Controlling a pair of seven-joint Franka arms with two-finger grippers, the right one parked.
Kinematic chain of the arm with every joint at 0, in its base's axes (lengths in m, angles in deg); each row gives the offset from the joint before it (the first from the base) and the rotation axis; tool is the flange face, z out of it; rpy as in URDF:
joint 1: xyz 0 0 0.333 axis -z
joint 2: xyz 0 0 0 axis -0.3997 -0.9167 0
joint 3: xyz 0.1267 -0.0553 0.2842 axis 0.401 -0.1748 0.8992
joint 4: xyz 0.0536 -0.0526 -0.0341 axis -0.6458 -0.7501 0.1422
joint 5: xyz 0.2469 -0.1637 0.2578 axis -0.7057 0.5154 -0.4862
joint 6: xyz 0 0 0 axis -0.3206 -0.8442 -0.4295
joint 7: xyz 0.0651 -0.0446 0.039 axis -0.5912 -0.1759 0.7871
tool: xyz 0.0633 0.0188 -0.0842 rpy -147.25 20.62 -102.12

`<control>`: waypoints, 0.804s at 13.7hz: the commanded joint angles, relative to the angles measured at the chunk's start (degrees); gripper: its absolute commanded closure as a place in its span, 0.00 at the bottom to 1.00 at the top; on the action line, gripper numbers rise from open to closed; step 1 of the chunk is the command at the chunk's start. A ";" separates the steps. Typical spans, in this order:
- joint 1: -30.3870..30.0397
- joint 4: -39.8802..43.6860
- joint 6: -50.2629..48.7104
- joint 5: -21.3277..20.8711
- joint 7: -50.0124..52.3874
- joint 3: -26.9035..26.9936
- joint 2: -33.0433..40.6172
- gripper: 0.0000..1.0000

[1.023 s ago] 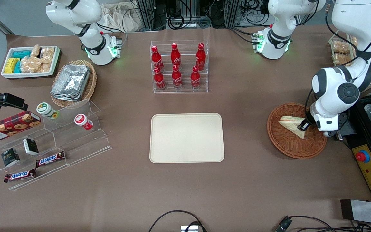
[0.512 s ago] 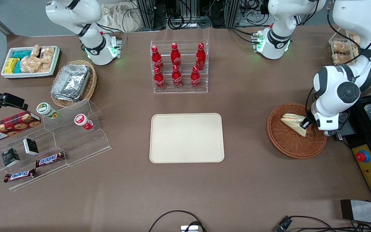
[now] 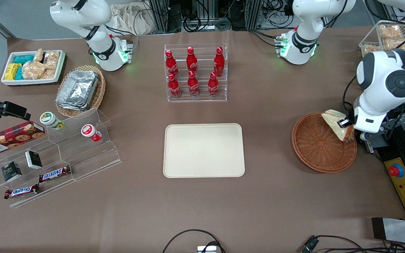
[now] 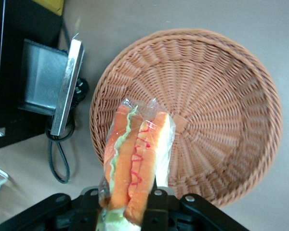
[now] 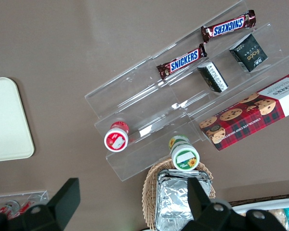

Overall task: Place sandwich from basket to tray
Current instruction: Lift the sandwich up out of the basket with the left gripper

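The sandwich (image 3: pixel 336 123) (image 4: pixel 135 159), a wrapped triangle of pale bread with orange and green filling, hangs in the air above the rim of the round reddish-brown basket (image 3: pixel 320 147) (image 4: pixel 221 110). My left gripper (image 3: pixel 345 125) (image 4: pixel 126 202) is shut on the sandwich, one finger on each flat face, its cut edge facing the wrist camera. The basket holds nothing. The cream tray (image 3: pixel 204 150) lies flat at the table's middle, well toward the parked arm from the basket, with nothing on it.
An acrylic rack of red cola bottles (image 3: pixel 195 72) stands farther from the front camera than the tray. A black control box with a red button (image 3: pixel 396 171) sits beside the basket. Snack shelves (image 3: pixel 47 158) and a foil-container basket (image 3: pixel 79 89) lie toward the parked arm's end.
My left gripper has risen out of the basket with the sandwich in it, moving up and slightly toward the working arm's end; the basket is left empty.
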 commanded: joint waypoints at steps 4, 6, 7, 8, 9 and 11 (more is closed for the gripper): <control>2.44 -0.22 -4.39 6.20 -17.45 -1.10 6.17 0.70; 5.51 0.22 -4.48 7.60 -17.81 -1.10 6.97 0.70; 7.27 0.92 -4.92 7.79 -17.81 -1.10 7.06 0.70; 9.29 2.14 -6.40 7.79 -17.81 -1.10 6.97 0.70; 11.40 3.29 -7.55 7.88 -17.81 -1.10 6.80 0.70; 14.13 3.56 -7.91 9.36 -17.55 -1.10 6.79 0.70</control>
